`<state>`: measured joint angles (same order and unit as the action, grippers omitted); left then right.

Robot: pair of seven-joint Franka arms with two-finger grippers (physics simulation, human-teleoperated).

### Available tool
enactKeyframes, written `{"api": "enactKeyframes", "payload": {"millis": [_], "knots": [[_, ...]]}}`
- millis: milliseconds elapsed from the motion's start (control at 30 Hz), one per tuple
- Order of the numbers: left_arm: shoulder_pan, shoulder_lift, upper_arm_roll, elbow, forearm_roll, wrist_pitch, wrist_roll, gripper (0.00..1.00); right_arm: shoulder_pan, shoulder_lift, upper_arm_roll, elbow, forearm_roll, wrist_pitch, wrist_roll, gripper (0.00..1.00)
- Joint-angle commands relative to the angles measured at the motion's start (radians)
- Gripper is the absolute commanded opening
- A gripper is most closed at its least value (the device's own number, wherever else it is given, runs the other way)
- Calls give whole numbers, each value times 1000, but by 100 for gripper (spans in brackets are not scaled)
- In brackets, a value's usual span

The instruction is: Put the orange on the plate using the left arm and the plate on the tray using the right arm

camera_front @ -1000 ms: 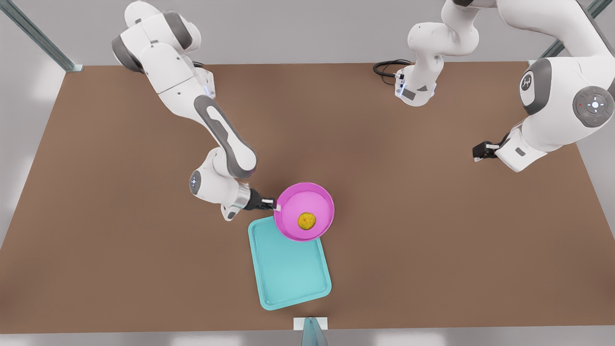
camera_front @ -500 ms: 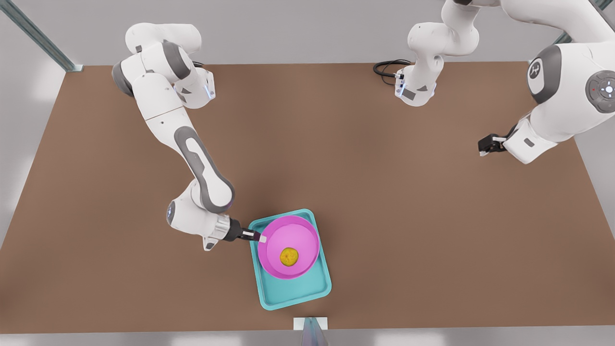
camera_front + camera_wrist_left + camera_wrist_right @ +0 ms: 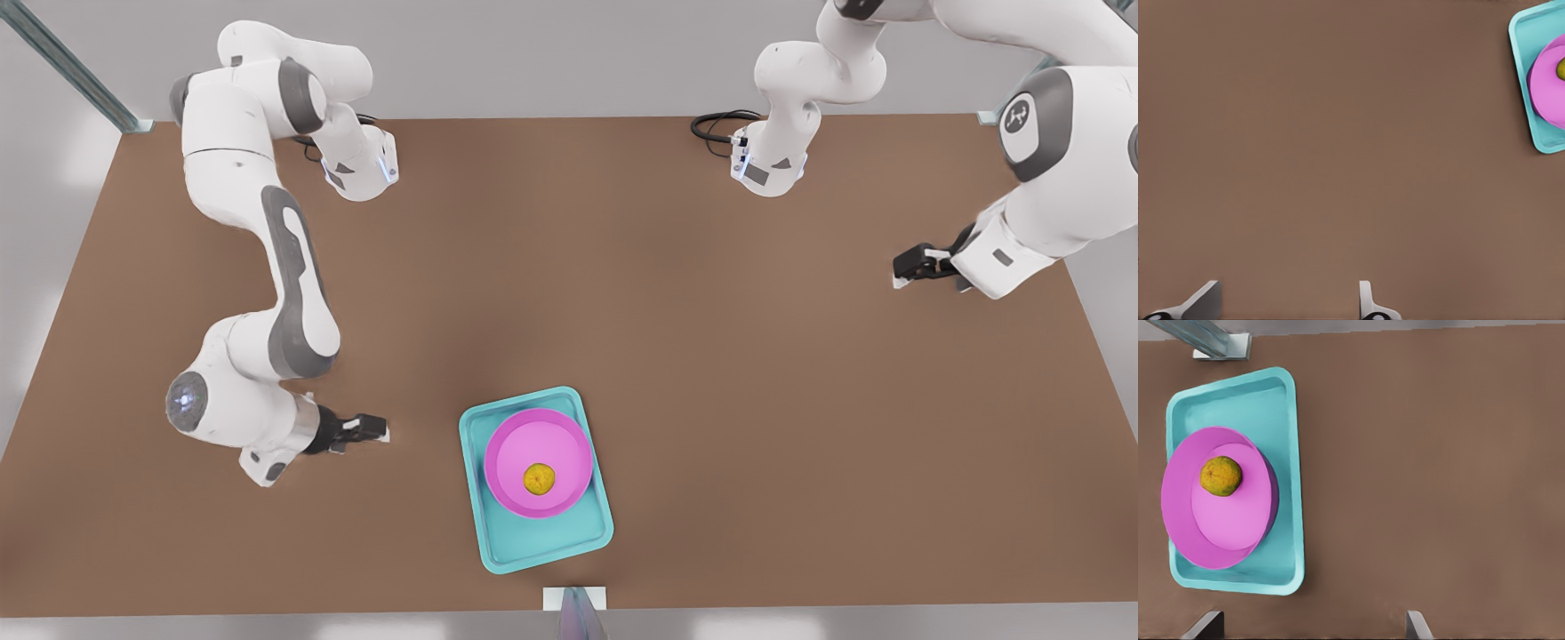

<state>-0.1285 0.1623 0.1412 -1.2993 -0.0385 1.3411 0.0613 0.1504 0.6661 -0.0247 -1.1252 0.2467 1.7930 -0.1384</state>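
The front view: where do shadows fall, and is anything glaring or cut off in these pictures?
Front view: soft, even light; a faint dark patch lies on the table above the tray. Right wrist view: the plate shades the tray beside it; the orange looks sharp. Left wrist view: tray and plate are cut off at the edge.

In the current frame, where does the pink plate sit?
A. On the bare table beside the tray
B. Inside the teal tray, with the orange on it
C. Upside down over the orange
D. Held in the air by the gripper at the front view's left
B. The plate lies within the rim of the tray with the orange on it, and the right gripper is apart from it, open, above the table at the front view's left.
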Motion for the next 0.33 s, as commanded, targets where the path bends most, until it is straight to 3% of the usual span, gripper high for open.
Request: {"api": "enactKeyframes", "payload": {"millis": [0, 67, 133, 200, 300], "knots": [[0, 5, 5, 3, -1, -57, 2, 100, -6, -10, -11, 148, -400, -642, -3, 100], [-11, 25, -5, 3, -11, -63, -2, 100, -9, -158, -6, 165, -406, -664, 0, 100], [-13, 49, -74, 5, -46, -63, -11, 100, -25, -378, -1, -42, -408, -639, 19, 100], [-13, 48, -81, 3, -38, -79, -6, 100, -66, -476, 11, -180, -399, -551, 8, 100], [-11, 46, -74, 5, -38, -79, 2, 100, -68, -487, 17, -194, -400, -541, 13, 100]]}}
